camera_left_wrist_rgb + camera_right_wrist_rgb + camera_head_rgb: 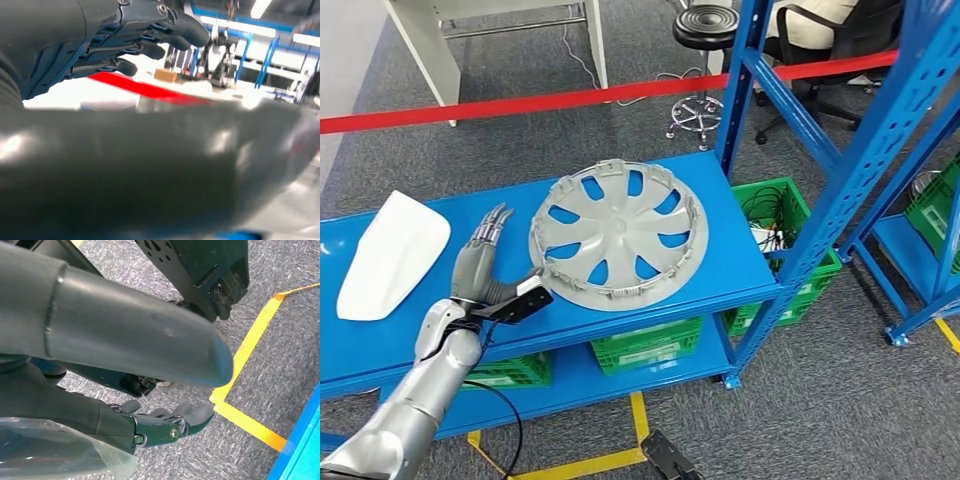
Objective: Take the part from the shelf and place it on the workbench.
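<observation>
Blue metal shelf [712, 290] on grey carpet: left hand [480, 262] lies open on it, fingers straight and apart, thumb tip at the near-left rim of the round grey plastic hubcap [618, 236], which lies flat with ribbed side up. White smooth curved part [392, 253] lies well left. Right wrist view has right hand [162, 425] hanging over carpet and yellow floor tape [249, 347], fingers loosely curled, holding nothing.

Workshop or factory storage area, tall blue steel shelving racks [848, 160], green plastic parts crates [788, 225], yellow floor marking tape [569, 462], red barrier tape [546, 100], grey carpeted floor [818, 390]
</observation>
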Robot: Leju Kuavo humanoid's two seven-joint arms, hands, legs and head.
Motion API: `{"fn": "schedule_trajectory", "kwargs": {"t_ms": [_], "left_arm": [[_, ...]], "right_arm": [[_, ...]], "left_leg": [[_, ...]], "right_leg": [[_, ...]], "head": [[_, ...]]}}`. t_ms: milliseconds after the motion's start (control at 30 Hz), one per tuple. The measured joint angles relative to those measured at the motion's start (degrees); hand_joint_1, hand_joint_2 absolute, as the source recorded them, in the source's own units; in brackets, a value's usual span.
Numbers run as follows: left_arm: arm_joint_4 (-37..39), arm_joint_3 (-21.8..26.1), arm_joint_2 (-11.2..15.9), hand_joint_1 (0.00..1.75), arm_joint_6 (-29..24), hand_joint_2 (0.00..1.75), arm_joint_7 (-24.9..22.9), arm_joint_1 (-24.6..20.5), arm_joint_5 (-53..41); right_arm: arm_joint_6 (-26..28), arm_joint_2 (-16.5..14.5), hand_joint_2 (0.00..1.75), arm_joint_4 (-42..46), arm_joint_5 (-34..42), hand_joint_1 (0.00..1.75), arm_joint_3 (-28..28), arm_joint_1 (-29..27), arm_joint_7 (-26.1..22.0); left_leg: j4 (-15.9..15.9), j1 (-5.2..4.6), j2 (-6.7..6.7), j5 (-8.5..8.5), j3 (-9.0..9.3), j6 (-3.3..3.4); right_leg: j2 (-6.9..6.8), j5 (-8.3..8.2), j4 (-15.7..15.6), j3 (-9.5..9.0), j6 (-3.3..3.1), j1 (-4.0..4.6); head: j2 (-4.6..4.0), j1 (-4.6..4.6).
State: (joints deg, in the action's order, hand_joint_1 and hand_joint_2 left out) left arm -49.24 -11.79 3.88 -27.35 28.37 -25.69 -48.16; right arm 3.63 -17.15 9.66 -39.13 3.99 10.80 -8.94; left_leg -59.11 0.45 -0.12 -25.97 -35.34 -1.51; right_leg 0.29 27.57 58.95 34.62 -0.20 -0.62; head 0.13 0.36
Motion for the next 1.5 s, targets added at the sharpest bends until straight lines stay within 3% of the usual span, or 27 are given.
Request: {"fn": "schedule_trajectory", "kwargs": {"t_ms": [67, 133, 167, 200, 233, 300, 333, 400, 500, 567, 633, 667, 700, 733, 833, 900, 967, 1033, 1067, 1133, 1200, 1233, 1333, 1367, 1433, 1500], "left_arm": [[-1.5, 0.5, -0.3, 0.00, -1.6, 0.00, 0.5, 0.9, 0.7], [-2.8, 1.1, -0.5, 0.00, -3.5, 0.00, 0.9, 2.1, 1.2], [-3.3, 1.4, -0.6, 0.00, -4.8, 0.00, 0.9, 2.7, 1.0], [-3.8, 1.9, -0.6, 0.00, -6.3, 0.00, 0.7, 3.2, 0.4], [-4.2, 2.3, -0.6, 0.00, -7.7, 0.00, 0.3, 3.5, -0.3], [-4.9, 3.2, -0.6, 0.00, -9.4, 0.00, -0.5, 3.5, -1.5], [-5.1, 3.6, -0.6, 0.00, -9.7, 0.00, -1.1, 3.3, -2.0], [-5.2, 4.4, -0.3, 0.00, -9.8, 0.00, -2.7, 2.9, -2.8], [-4.9, 6.1, 0.6, 0.00, -9.4, 0.00, -4.1, 1.9, -3.0], [-4.6, 6.9, 1.1, 0.00, -9.2, 0.00, -4.2, 0.9, -2.9], [-4.2, 7.5, 1.6, 0.00, -8.8, 0.00, -4.9, 0.3, -3.3], [-3.8, 7.8, 1.9, 0.00, -8.5, 0.00, -5.9, 0.1, -3.8], [-3.0, 8.0, 2.4, 0.00, -8.1, 0.00, -7.3, -0.3, -4.8], [-1.9, 8.4, 3.3, 0.00, -7.7, 0.00, -8.8, -1.1, -5.9], [3.7, 10.5, 7.9, 0.00, -7.0, 0.00, -12.5, -6.1, -8.7], [8.2, 12.5, 11.0, 0.00, -5.3, 0.00, -14.0, -10.4, -9.9], [12.2, 14.0, 13.7, 0.00, -2.1, 0.00, -16.0, -14.0, -11.0], [15.5, 15.1, 15.9, 0.00, 1.4, 0.00, -18.5, -17.1, -12.3], [16.8, 15.5, 16.9, 0.00, 2.9, 0.00, -19.6, -18.7, -12.8], [19.4, 16.2, 18.4, 0.00, 6.1, 0.00, -21.8, -21.5, -14.1], [21.8, 16.5, 19.6, 0.00, 9.8, 0.00, -24.4, -23.9, -16.2], [22.8, 16.5, 20.2, 0.00, 11.5, 0.00, -25.5, -25.1, -17.4], [24.9, 16.4, 21.7, 0.00, 16.0, 0.00, -27.6, -29.6, -19.4], [25.7, 16.4, 22.0, 0.00, 17.7, 0.00, -27.9, -31.1, -19.6], [26.9, 16.4, 22.4, 0.00, 21.1, 0.00, -28.3, -33.0, -19.6], [27.7, 16.4, 22.5, 0.00, 24.1, 0.87, -28.4, -33.8, -19.7]], "right_arm": [[-0.9, 0.0, 0.00, 0.0, -0.2, 0.00, 0.2, 0.0, 0.5], [-1.3, 0.1, 0.00, 0.0, -0.5, 0.00, 0.4, -0.2, 1.0], [-1.3, 0.2, 0.00, 0.0, -0.7, 0.00, 0.4, -0.4, 1.3], [-1.4, 0.2, 0.00, 0.0, -0.9, 0.00, 0.4, -0.6, 1.4], [-1.4, 0.2, 0.00, 0.0, -1.1, 0.00, 0.5, -0.7, 1.6], [-1.5, 0.2, 0.00, 0.0, -1.4, 0.00, 0.5, -0.8, 1.7], [-1.5, 0.3, 0.00, 0.0, -1.5, 0.00, 0.5, -0.8, 1.8], [-1.6, 0.3, 0.00, 0.0, -1.6, 0.00, 0.5, -0.9, 1.9], [-1.7, 0.4, 0.00, 0.0, -1.7, 0.00, 0.6, -1.0, 2.1], [-1.8, 0.5, 0.00, 0.0, -1.9, 0.00, 0.7, -1.0, 2.1], [-1.7, 0.6, 0.00, 0.0, -1.9, 0.00, 0.7, -1.1, 2.2], [-1.5, 0.6, 0.00, 0.0, -1.9, 0.00, 0.7, -1.2, 2.2], [-1.3, 0.6, 0.00, 0.0, -1.9, 0.00, 0.8, -1.3, 2.2], [-1.0, 0.6, 0.00, 0.0, -1.9, 0.00, 0.9, -1.4, 2.2], [-0.9, 0.6, 0.00, 0.0, -2.3, 0.00, 1.2, -1.6, 2.3], [-1.2, 0.5, 0.00, 0.0, -2.9, 0.00, 1.3, -1.7, 2.5], [-1.7, 0.5, 0.00, 0.0, -3.4, 0.00, 1.4, -1.7, 2.7], [-2.3, 0.4, 0.00, 0.0, -3.8, 0.00, 1.4, -1.7, 2.8], [-2.4, 0.4, 0.00, 0.0, -4.0, 0.00, 1.5, -1.7, 2.7], [-2.8, 0.3, 0.00, 0.0, -4.4, 0.00, 1.5, -1.7, 2.8], [-3.3, 0.3, 0.00, 0.0, -4.9, 0.00, 1.5, -1.7, 2.8], [-3.6, 0.3, 0.00, 0.0, -5.1, 0.00, 1.5, -1.7, 2.8], [-4.0, 0.3, 0.00, 0.0, -5.6, 0.00, 1.6, -1.7, 2.7], [-4.1, 0.3, 0.00, 0.0, -5.7, 0.00, 1.6, -1.7, 2.7], [-4.3, 0.3, 0.00, 0.0, -5.9, 0.00, 1.6, -1.7, 2.7], [-4.4, 0.3, 0.00, 0.1, -6.2, 0.00, 1.6, -1.6, 2.6]], "left_leg": [[-4.6, 0.12, 0.02, -2.86, -1.89, -0.47], [-12.2, 0.17, 0.01, -6.22, -5.09, -0.74], [-14.7, 0.17, 0.01, -6.92, -6.18, -0.78], [-15.2, 0.17, 0.01, -6.50, -6.37, -0.75], [-13.4, 0.17, 0.01, -5.09, -5.54, -0.65], [-6.0, 0.11, 0.01, -1.37, -1.97, -0.33], [-2.6, 0.02, 0.00, -0.33, -0.36, -0.15], [0.5, -0.20, -0.02, -0.06, 0.99, 0.16], [1.0, 0.01, 0.08, 0.16, 1.06, 0.99], [1.4, 0.28, 0.18, 0.45, 1.18, 1.67], [1.4, 0.21, 0.18, 0.49, 1.10, 1.97], [1.4, 0.17, 0.16, 0.49, 1.10, 2.00], [1.4, 0.13, 0.13, 0.48, 1.11, 2.02], [1.3, 0.11, 0.10, 0.47, 1.14, 2.00], [1.0, -0.03, 0.18, 0.29, 1.05, 1.62], [0.8, -0.14, 0.23, 0.32, 0.78, 0.97], [0.9, -0.05, 0.21, 0.49, 0.66, 0.27], [-0.3, 0.11, 0.18, -0.49, 0.17, -0.34], [-2.4, 0.17, 0.16, -1.82, -0.72, -0.63], [-9.8, 0.24, 0.14, -5.37, -3.88, -1.06], [-15.1, 0.36, 0.14, -6.80, -6.40, -1.30], [-14.9, 0.47, 0.15, -5.88, -6.36, -1.37], [-4.5, 0.82, 0.13, -0.11, -1.87, -1.58], [-1.6, 0.80, 0.09, 0.76, -0.61, -1.46], [0.2, 0.53, -0.02, 0.58, 0.09, -0.98], [0.4, 0.59, -0.02, 0.55, 0.06, -0.26]], "right_leg": [[-0.06, -0.09, -0.2, -0.17, -0.58, -0.15], [0.03, -0.04, -0.2, -0.20, -0.86, -0.11], [0.09, -0.02, -0.2, -0.23, -0.90, -0.09], [0.15, -0.01, -0.2, -0.26, -0.91, -0.07], [0.18, 0.00, -0.2, -0.32, -0.90, -0.06], [0.18, 0.07, -0.1, -0.45, -0.78, 0.03], [0.18, 0.11, -0.1, -0.43, -0.64, 0.13], [0.15, 0.06, -0.1, -0.26, -0.15, 0.31], [0.12, 0.37, 0.0, 0.18, 0.67, 0.35], [0.06, 2.73, 3.8, 2.02, 1.08, 0.37], [0.02, 6.24, 11.5, 5.57, 1.32, 0.31], [0.03, 7.22, 14.8, 7.16, 1.36, 0.29], [0.03, 7.17, 16.2, 7.93, 1.34, 0.30], [0.03, 5.99, 15.3, 7.62, 1.22, 0.32], [0.03, 0.71, 4.2, 2.42, 0.43, 0.42], [0.10, -0.09, 0.3, 0.36, 0.03, 0.54], [0.14, -0.14, -0.1, 0.12, -0.35, 0.62], [0.15, -0.44, -0.3, 0.02, -0.92, 0.47], [0.14, -0.55, -0.5, -0.04, -1.17, 0.36], [0.14, -0.54, -0.5, -0.06, -1.39, 0.34], [0.14, -0.50, -0.4, -0.10, -1.45, 0.34], [0.15, -0.47, -0.4, -0.14, -1.44, 0.32], [0.18, -0.17, -0.1, -0.18, -1.13, 0.43], [0.20, -0.10, 0.1, -0.03, -0.92, 0.54], [0.21, -0.13, 0.2, 0.28, -0.51, 0.72], [0.21, 0.07, 0.3, 0.51, -0.03, 0.67]], "head": [[0.00, -0.09], [0.00, -0.13], [0.00, -0.14], [0.00, -0.14], [0.00, -0.13], [0.00, -0.12], [0.00, -0.12], [0.00, -0.06], [0.00, 0.00], [0.00, 0.21], [0.00, 0.36], [0.00, 0.36], [0.00, 0.38], [0.00, 0.38], [0.00, 0.34], [0.00, 0.27], [0.00, 0.26], [0.00, 0.11], [0.00, 0.01], [0.00, -0.15], [0.00, -0.14], [0.00, -0.14], [0.00, -0.14], [0.00, -0.15], [0.00, -0.15], [0.00, -0.12]]}}
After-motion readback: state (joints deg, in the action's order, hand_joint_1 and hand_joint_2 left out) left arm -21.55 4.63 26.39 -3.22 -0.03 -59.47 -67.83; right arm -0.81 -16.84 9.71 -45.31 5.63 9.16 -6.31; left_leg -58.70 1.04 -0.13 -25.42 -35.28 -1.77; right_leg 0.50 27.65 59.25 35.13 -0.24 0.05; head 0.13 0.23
